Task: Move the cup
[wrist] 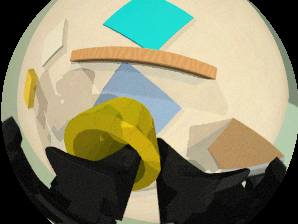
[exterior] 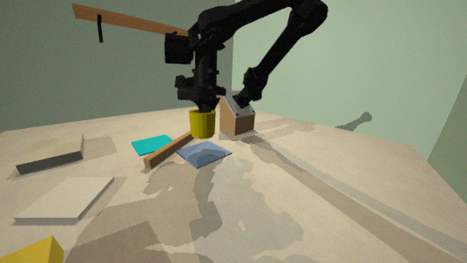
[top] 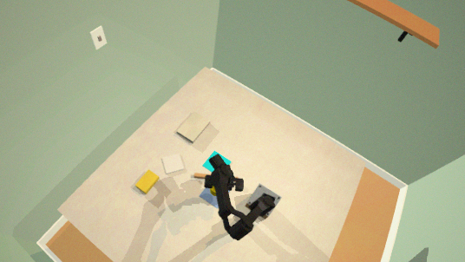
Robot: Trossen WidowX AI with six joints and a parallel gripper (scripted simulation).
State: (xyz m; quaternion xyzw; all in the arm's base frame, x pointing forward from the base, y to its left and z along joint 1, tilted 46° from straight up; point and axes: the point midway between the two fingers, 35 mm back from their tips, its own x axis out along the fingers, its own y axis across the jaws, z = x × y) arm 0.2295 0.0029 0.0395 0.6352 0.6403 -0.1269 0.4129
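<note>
The yellow cup (top: 212, 191) (exterior: 202, 124) (wrist: 113, 136) hangs upright a little above the blue pad (top: 207, 198) (exterior: 205, 154) (wrist: 143, 96). My gripper (top: 213, 184) (exterior: 204, 106) (wrist: 149, 140) comes down from above and is shut on the cup's rim. The cyan pad (top: 210, 160) (exterior: 152, 144) (wrist: 148, 19) lies just beyond the blue one. A wooden bar (top: 199, 175) (exterior: 167, 150) (wrist: 143, 60) lies between the two pads. I cannot see the marbles inside the cup.
A yellow block (top: 147, 181) (exterior: 35, 252), a white slab (top: 173, 163) (exterior: 65, 198) and a tan slab (top: 193, 127) (exterior: 50, 161) lie on the table to the left. The arm's base block (top: 265, 199) (exterior: 237, 119) stands right behind the cup. A shelf (top: 395, 19) hangs on the wall.
</note>
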